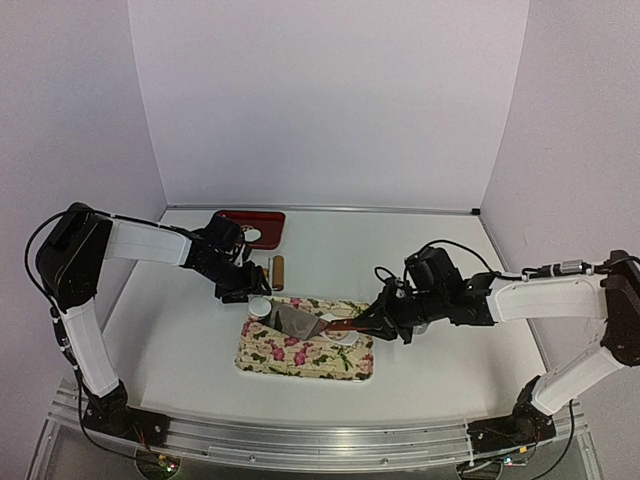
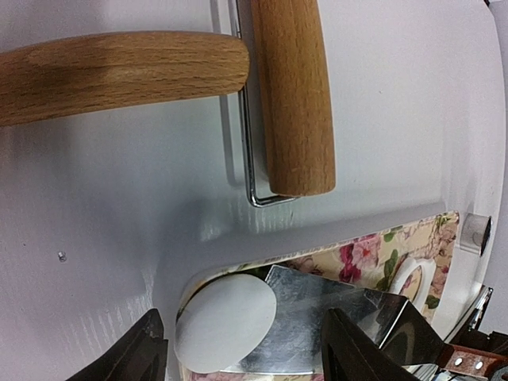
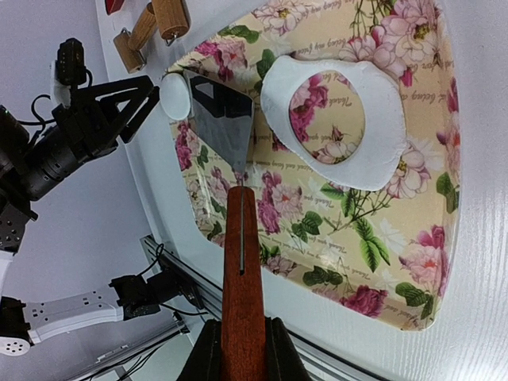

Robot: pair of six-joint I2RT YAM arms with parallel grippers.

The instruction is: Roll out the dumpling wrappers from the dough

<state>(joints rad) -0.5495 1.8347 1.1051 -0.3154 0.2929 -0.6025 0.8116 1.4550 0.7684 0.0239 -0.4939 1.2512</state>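
Note:
One dumpling wrapper [image 2: 226,321], a small white round disc, lies at the far left corner of the floral mat [image 1: 300,358], its edge overlapping the tip of a metal spatula blade [image 2: 317,325]. My left gripper [image 2: 246,353] is open just above it, with one dark finger [image 2: 135,353] on each side and not touching. The same wrapper [image 3: 176,95] appears in the right wrist view beside the blade [image 3: 222,119]. My right gripper [image 3: 242,349] is shut on the spatula's red-brown wooden handle [image 3: 242,278]. The flat white leftover dough with a hole [image 3: 333,119] lies on the mat to the right of the blade.
A wooden rolling pin [image 2: 294,95] with a wire frame and wooden handle [image 2: 119,75] lies on the white table just behind the mat. A red tray [image 1: 250,228] holding a white disc sits at the back left. White walls close in the table.

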